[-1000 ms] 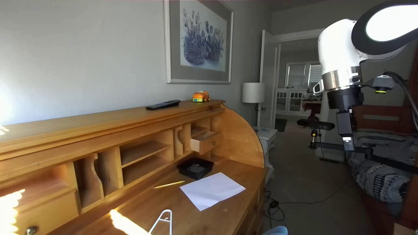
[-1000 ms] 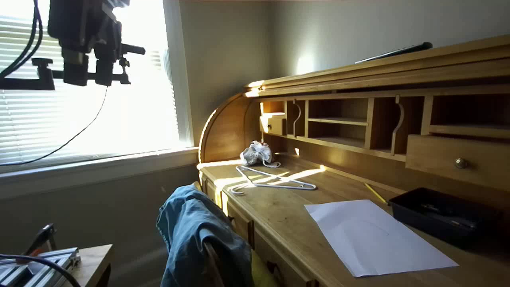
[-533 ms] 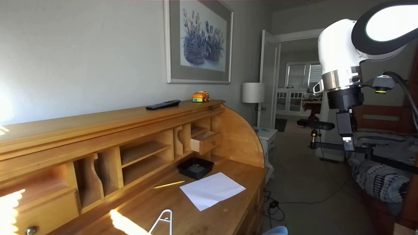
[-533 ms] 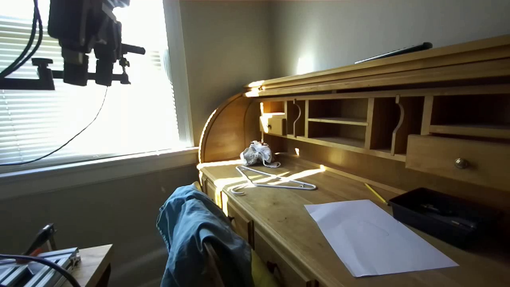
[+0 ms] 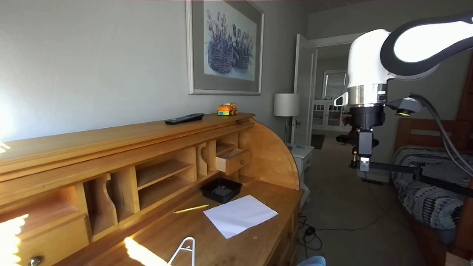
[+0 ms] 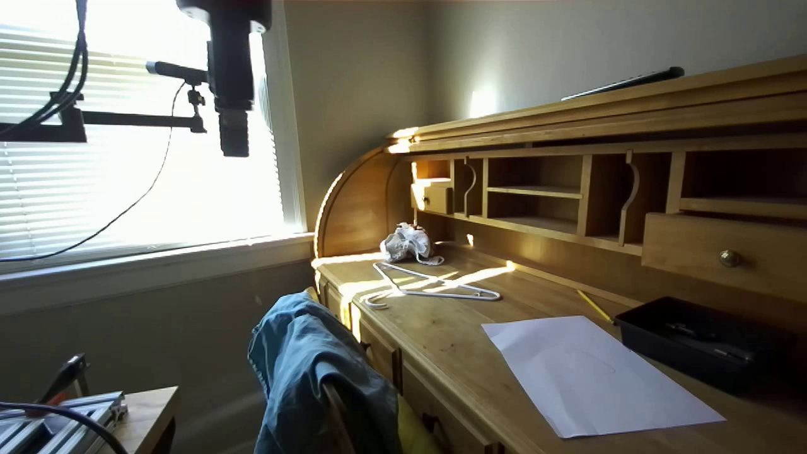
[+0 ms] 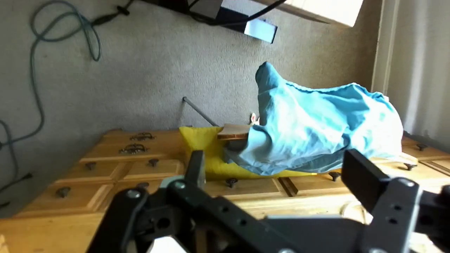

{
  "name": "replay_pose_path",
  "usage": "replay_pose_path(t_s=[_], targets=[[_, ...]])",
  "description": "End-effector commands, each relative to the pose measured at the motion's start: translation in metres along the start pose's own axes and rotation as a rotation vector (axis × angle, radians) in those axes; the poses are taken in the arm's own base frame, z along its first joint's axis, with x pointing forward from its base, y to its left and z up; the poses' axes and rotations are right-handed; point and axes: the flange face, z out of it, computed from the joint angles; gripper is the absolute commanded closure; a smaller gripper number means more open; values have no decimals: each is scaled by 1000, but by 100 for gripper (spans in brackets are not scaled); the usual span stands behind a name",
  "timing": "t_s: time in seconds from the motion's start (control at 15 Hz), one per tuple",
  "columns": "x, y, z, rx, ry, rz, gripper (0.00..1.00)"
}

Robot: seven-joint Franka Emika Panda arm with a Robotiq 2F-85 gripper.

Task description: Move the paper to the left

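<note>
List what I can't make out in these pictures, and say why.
Things in the tray: too small and dark to name in both exterior views.
What the cloth hangs over: mostly hidden by it in an exterior view.
Arm: base cut off by the right edge in an exterior view.
Whether the white patch is paper: the gripper and bottom edge hide the rest in the wrist view.
</note>
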Motion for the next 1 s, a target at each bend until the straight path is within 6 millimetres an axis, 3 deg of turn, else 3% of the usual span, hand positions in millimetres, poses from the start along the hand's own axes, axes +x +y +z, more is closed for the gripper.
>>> replay_pose_path(t_s=[0.0,0.4,0.67,0.87,0.93], targets=[[48,0,20,-27,25,-198,0],[111,5,38,-134,110,-499,0],[139,43,50,-225,195,-685,0],[161,81,60,-265,379,-721,0],[146,62,54,-243,304,-695,0]])
